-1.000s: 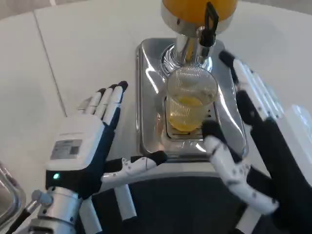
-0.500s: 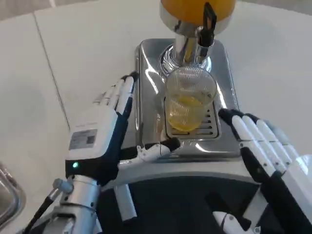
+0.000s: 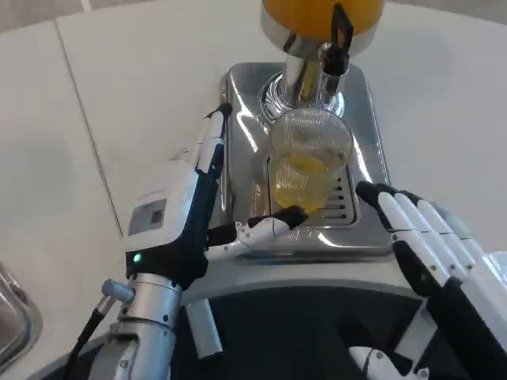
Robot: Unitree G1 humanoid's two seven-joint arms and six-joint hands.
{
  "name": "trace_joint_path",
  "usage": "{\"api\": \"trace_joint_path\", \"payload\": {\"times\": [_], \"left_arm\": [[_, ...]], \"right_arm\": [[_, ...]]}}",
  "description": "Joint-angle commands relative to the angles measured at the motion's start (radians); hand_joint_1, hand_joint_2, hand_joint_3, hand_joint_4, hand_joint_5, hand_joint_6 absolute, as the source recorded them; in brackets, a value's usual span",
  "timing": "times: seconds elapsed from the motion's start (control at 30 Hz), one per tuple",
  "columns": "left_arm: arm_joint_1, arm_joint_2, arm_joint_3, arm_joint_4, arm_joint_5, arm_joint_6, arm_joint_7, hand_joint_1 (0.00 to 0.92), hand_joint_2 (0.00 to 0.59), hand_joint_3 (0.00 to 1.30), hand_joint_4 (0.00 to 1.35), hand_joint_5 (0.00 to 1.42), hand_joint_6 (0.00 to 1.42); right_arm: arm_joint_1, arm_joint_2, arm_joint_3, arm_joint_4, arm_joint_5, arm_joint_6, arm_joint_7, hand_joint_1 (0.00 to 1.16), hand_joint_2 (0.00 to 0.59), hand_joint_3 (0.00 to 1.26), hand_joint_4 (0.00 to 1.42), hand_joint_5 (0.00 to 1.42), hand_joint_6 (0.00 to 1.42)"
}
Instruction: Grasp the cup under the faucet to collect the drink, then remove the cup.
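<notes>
A clear plastic cup (image 3: 310, 162) with yellow drink in its bottom stands on the chrome drip tray (image 3: 367, 166), under the dispenser's black-handled faucet (image 3: 338, 41). My left hand (image 3: 184, 210) is open at the tray's left edge, fingers stretched along the rim and thumb reaching in toward the cup's base; it holds nothing. At the lower right my right hand (image 3: 428, 245) lies open, fingers pointing toward the tray's front right corner, apart from the cup.
The dispenser's orange tank (image 3: 321, 14) sits at the top above a chrome column. A metal object (image 3: 12, 313) shows at the lower left edge. White table (image 3: 119, 87) stretches left and right of the tray.
My left hand moved right and forward to the tray's left edge, thumb now near the cup's base. My right hand drew back from the cup's right side to the lower right.
</notes>
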Motion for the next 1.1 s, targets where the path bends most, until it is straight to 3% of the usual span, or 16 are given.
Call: {"api": "trace_joint_path", "payload": {"times": [0.03, 0.57, 1.1], "left_arm": [[0.000, 0.001, -0.025, 0.015, -0.004, -0.049, 0.011, 0.136, 0.015, 0.00, 0.00, 0.17, 0.18], [-0.109, -0.047, -0.063, 0.150, 0.000, -0.047, 0.046, 0.192, 0.017, 0.00, 0.00, 0.24, 0.25], [-0.187, -0.068, -0.096, 0.239, -0.013, -0.080, 0.047, 0.200, 0.021, 0.00, 0.00, 0.27, 0.28]], "right_arm": [[0.034, 0.015, -0.022, 0.000, 0.018, -0.020, -0.001, 0.37, 0.435, 0.00, 0.00, 0.00, 0.00], [0.061, 0.070, -0.018, -0.041, 0.021, -0.014, 0.027, 0.35, 0.416, 0.00, 0.00, 0.00, 0.00], [0.007, 0.108, 0.009, -0.040, -0.002, 0.033, 0.082, 0.36, 0.408, 0.00, 0.00, 0.00, 0.00]]}}
